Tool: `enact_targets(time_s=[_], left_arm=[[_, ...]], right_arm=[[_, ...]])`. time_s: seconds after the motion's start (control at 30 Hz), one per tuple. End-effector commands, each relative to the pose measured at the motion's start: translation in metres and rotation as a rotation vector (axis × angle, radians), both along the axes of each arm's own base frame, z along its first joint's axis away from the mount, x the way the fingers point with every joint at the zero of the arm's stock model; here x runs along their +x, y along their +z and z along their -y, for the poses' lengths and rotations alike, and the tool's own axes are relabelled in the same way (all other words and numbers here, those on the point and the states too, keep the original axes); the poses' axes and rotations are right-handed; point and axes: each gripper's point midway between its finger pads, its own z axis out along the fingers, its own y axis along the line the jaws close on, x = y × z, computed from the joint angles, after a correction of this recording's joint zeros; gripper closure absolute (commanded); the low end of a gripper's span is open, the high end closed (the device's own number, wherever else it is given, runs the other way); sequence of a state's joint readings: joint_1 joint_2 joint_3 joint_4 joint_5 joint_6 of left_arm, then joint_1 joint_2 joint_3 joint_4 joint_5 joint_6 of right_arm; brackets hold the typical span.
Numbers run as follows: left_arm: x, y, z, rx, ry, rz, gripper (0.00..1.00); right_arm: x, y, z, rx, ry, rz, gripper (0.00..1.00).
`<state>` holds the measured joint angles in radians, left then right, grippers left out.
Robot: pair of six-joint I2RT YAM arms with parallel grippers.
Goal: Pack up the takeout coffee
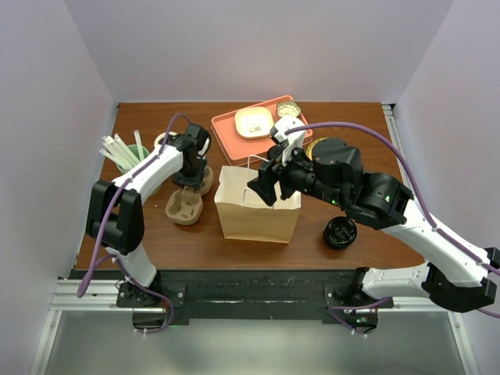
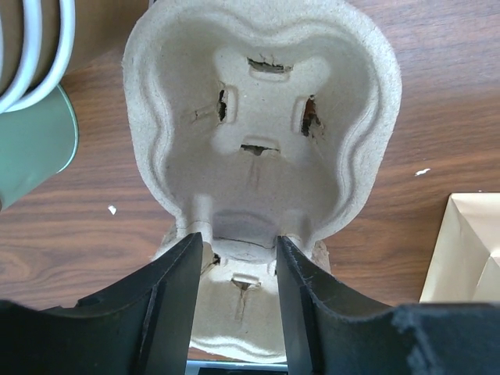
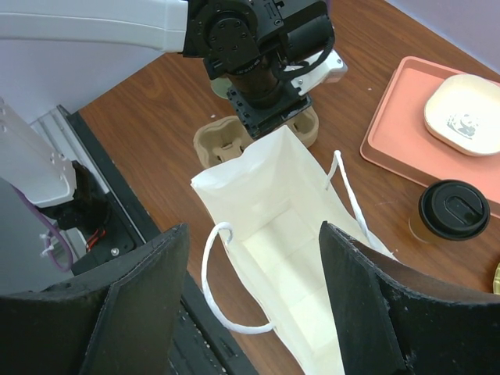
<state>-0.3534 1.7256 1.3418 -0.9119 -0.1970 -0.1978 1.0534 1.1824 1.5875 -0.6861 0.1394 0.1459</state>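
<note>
The takeout coffee, a small cup with a round black lid, stands beside the orange tray in the right wrist view; in the top view my right arm covers it. The brown paper bag stands upright and open mid-table, and its pale inside holds nothing. My right gripper hangs open just above the bag's mouth, with nothing between its fingers. To the left of the bag, my left gripper is closing on the narrow neck of a pulp cup carrier. The carrier's other cup holder lies in front of it.
An orange tray with a cream dish sits at the back. A loose black lid lies right of the bag. A green cup with straws stands at the far left, close to the left arm.
</note>
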Motion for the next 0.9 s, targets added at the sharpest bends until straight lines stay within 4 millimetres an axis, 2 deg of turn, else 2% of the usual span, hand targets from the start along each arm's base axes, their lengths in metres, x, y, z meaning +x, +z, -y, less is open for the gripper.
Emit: enact_targets(time_s=[0.0,0.2,0.57,0.67,0.87], left_arm=[[0.005,0.003,-0.001,-0.018,0.016,0.034,0.52],[0.004,-0.002,0.000,-0.017,0.013,0.027,0.53],[0.007,0.002,-0.003,-0.001,0.004,0.039,0.66],[0.009,0.008,-0.003,0.000,0.003,0.041,0.68],[0.011,0.037,-0.010,0.039,0.032,0.046,0.68]], right_arm=[[-0.001,0.028,0.001,0.087,-0.007,0.030,0.29],[-0.002,0.027,0.001,0.085,-0.006,0.027,0.29],[-0.001,0.025,-0.001,0.083,-0.007,0.025,0.29],[-0.001,0.025,-0.001,0.083,-0.007,0.025,0.29],[0.000,0.023,-0.002,0.080,-0.005,0.024,0.29]])
